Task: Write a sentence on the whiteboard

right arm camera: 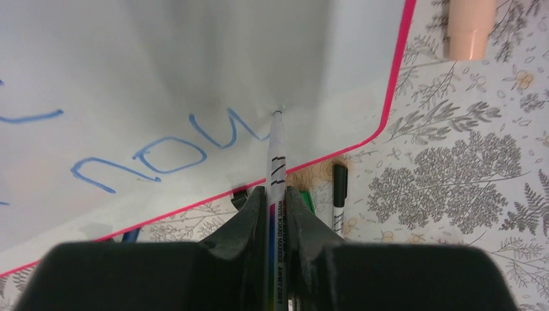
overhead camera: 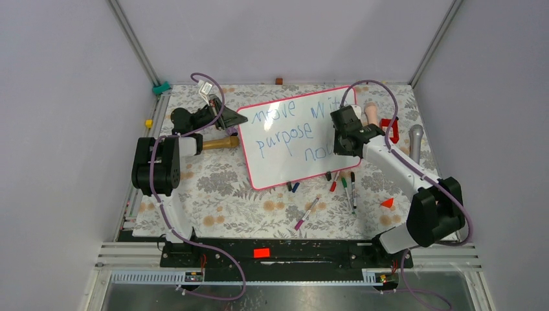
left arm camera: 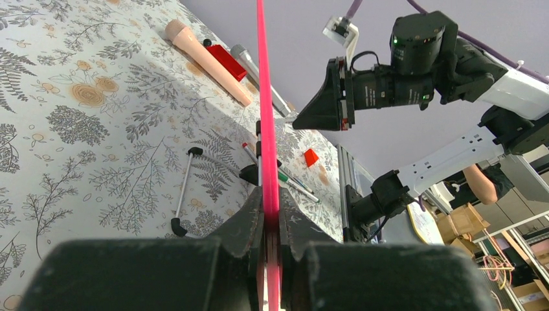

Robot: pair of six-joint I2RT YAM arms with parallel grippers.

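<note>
The right hand (right arm camera: 277,194), clamped on the marker (right arm camera: 276,146) whose tip met the whiteboard (right arm camera: 162,58) just past "now" in the blue sentence (overhead camera: 285,133), wanted light, even pressure, while the left hand (left arm camera: 270,214), pinched shut on the board's pink rim near its far left corner, needed to brace it.

The whiteboard (overhead camera: 285,152) fills the middle of the table (overhead camera: 213,214), clamped at its left rim in my left gripper (left arm camera: 270,210), so there's no way through there. My right gripper (right arm camera: 277,204) sits over the board's near right corner, pinching a marker (right arm camera: 276,149). Just in front of the board's near edge, loose markers (overhead camera: 350,194) litter the cloth, an orange cone (overhead camera: 387,203) beside them. Right of the board, a microphone (overhead camera: 415,141) and a red block (overhead camera: 390,123) crowd the gap. The near-left cloth lies open to me.
</note>
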